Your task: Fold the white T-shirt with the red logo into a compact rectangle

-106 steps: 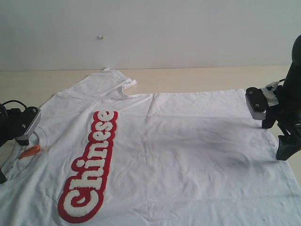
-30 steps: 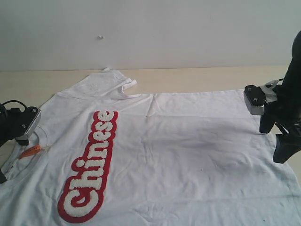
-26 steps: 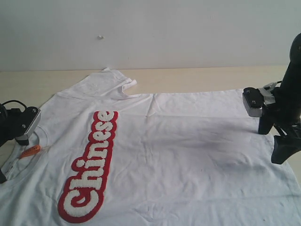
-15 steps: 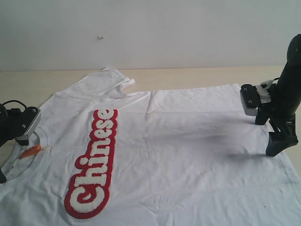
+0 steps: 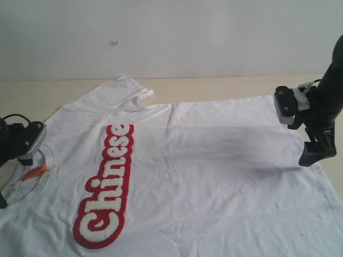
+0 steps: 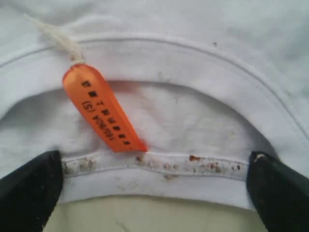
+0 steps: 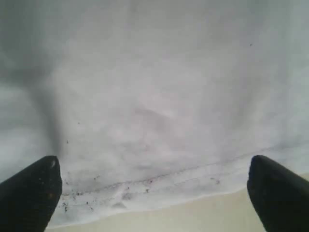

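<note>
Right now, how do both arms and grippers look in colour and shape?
The left arm and right arm are black; each wrist carries a silver-grey box with small screws. The left gripper and right gripper have black, blunt fingers. A black cable loops above the left arm.

We see our left gripper point(image 6: 154, 193) with its jaws spread wide, the two dark fingertips point(image 6: 29, 191) standing far from each other. Its arm point(image 5: 12, 142) lies low and nearly level at the left edge of the exterior view. Our right gripper point(image 7: 154, 195) has its jaws parted just as widely. The right arm point(image 5: 331, 88) descends steeply from above, with one black finger point(image 5: 316, 152) pointing downward
</note>
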Available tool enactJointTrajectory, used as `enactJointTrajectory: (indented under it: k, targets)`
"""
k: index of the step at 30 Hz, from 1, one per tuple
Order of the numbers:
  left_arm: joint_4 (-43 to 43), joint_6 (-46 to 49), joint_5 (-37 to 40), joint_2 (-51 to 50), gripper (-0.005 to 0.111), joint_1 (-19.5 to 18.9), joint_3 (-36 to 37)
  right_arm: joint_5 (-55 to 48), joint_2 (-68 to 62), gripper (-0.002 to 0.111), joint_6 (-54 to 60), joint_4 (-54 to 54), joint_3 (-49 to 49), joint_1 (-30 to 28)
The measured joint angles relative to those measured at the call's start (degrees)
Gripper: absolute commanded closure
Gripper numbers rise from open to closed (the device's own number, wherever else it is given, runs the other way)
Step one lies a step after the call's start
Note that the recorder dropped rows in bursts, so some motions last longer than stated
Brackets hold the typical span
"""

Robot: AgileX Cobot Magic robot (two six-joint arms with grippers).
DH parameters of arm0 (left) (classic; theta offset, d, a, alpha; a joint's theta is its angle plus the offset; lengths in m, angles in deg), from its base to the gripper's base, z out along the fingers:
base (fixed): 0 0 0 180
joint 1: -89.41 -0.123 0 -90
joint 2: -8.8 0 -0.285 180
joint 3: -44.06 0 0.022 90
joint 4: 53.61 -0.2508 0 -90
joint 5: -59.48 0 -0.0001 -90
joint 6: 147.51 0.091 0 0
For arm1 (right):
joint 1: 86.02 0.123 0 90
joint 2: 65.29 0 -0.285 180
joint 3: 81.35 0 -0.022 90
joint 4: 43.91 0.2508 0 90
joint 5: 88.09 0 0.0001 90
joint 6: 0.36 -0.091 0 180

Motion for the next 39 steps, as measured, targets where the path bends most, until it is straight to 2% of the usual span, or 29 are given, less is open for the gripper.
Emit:
enactJointTrajectory:
  k: [26, 39]
  targets:
    - [0.00, 0.00, 0.00, 0.00, 0.003, 0.00, 0.00, -3.15, -2.59, 0.003, -3.75, -3.35, -0.39, 0.00]
    - [0.00, 0.00, 0.00, 0.00, 0.003, 0.00, 0.00, -3.27, -2.59, 0.003, 0.49, -3.22, -0.39, 0.00]
